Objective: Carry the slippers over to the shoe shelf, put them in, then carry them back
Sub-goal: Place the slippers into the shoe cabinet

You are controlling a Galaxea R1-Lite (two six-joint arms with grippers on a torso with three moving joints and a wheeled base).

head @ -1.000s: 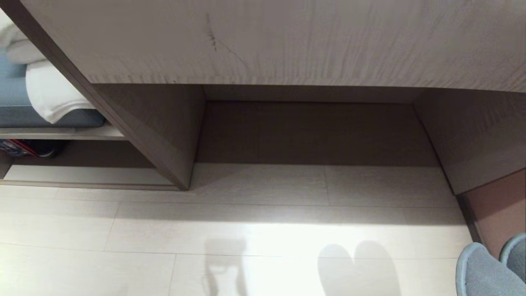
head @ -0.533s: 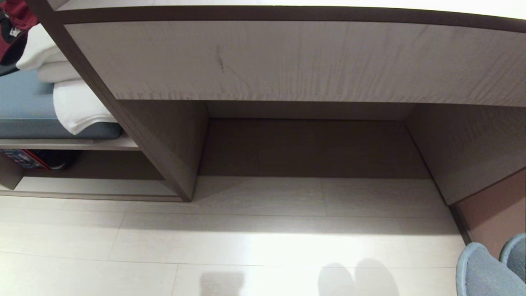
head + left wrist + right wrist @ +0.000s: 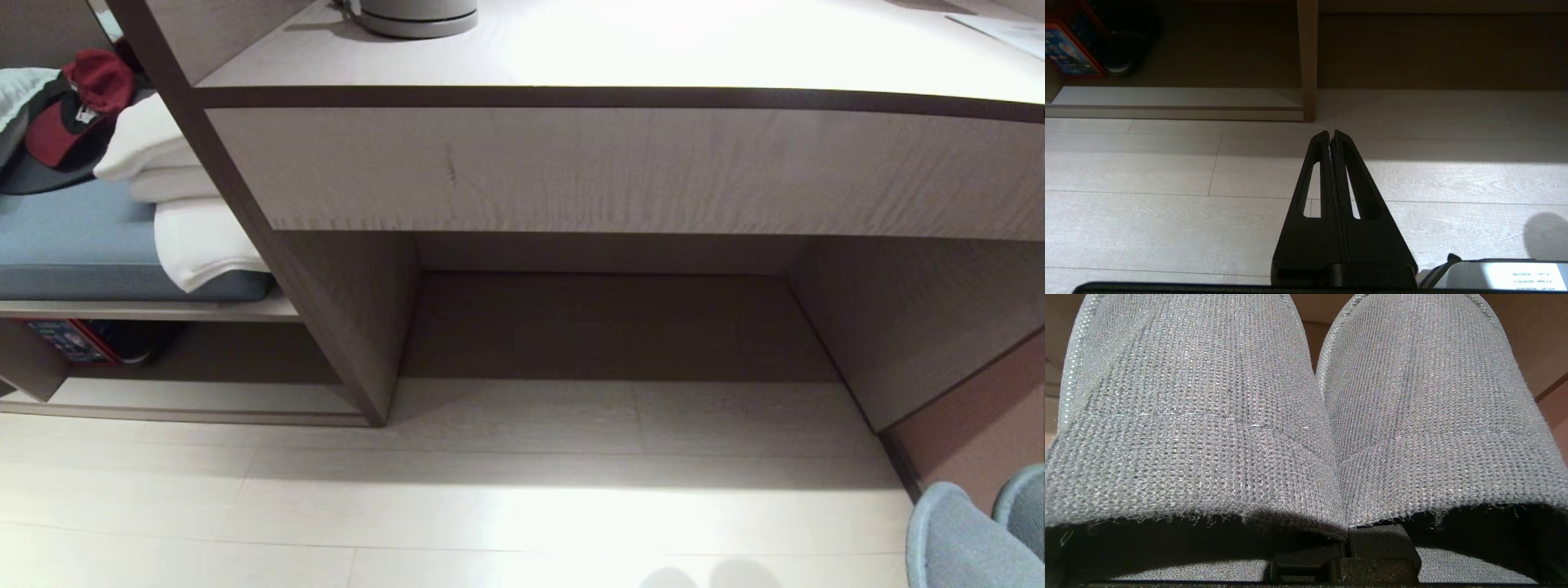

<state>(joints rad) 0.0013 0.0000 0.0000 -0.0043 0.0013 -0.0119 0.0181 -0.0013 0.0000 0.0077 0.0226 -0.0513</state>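
The slippers (image 3: 1306, 416), grey knit in these views, hang side by side from the right gripper (image 3: 1347, 543), whose fingers are pinched shut on their inner edges; in the head view their toes show at the lower right corner (image 3: 971, 535), above the floor (image 3: 490, 506). Over the last second the whole head view has slid downward, so the desk's top surface (image 3: 653, 49) and a kettle base (image 3: 416, 16) have come into sight: the robot's body has risen or backed off, not the furniture moved. The shoe shelf (image 3: 188, 396) sits low on the left, well apart from the slippers, so carrying seems barely begun. The left gripper (image 3: 1332, 136) hangs with fingers closed and empty.
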